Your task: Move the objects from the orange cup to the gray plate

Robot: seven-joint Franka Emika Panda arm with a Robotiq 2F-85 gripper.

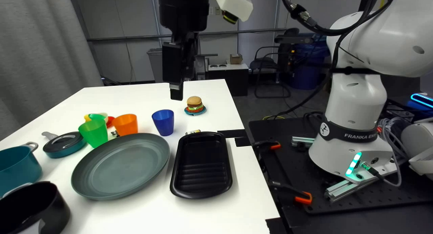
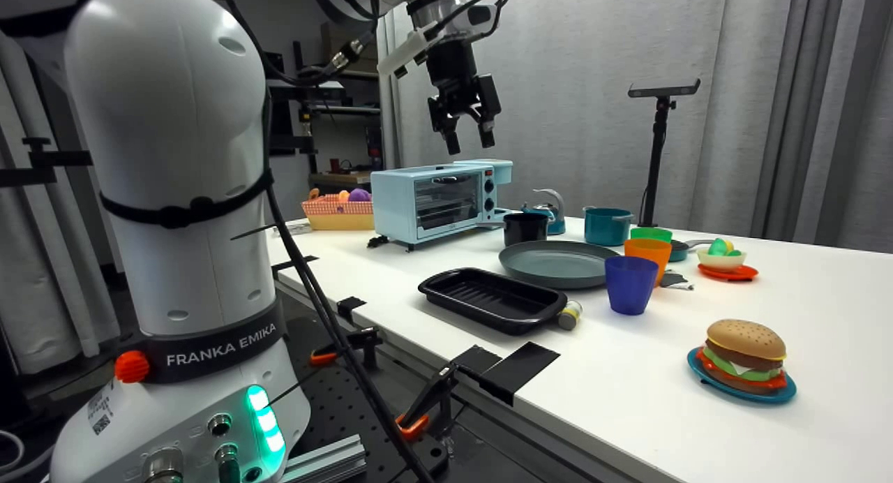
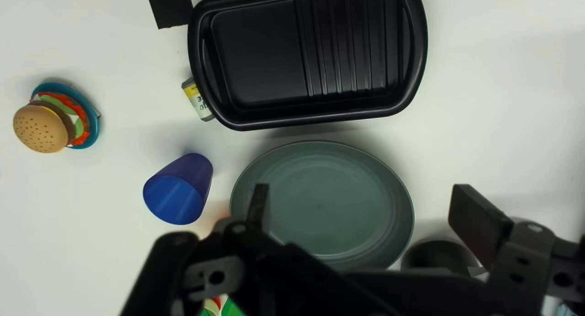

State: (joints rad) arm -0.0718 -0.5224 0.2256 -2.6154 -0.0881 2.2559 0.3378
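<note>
The black two-fingered tool (image 2: 470, 140) gapes empty; best centre it over the orange tapered plastic cup (image 1: 127, 125) before descending.

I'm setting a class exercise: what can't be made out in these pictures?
Inner bottom of the small orange plastic cup: hidden by its walls in both exterior views, by the black gripper in the wrist view.
Label of the small yellow-and-white can: partly hidden by the black rectangular tray in the wrist view.
The round black pot: cut off by an exterior view's left and bottom edges.
</note>
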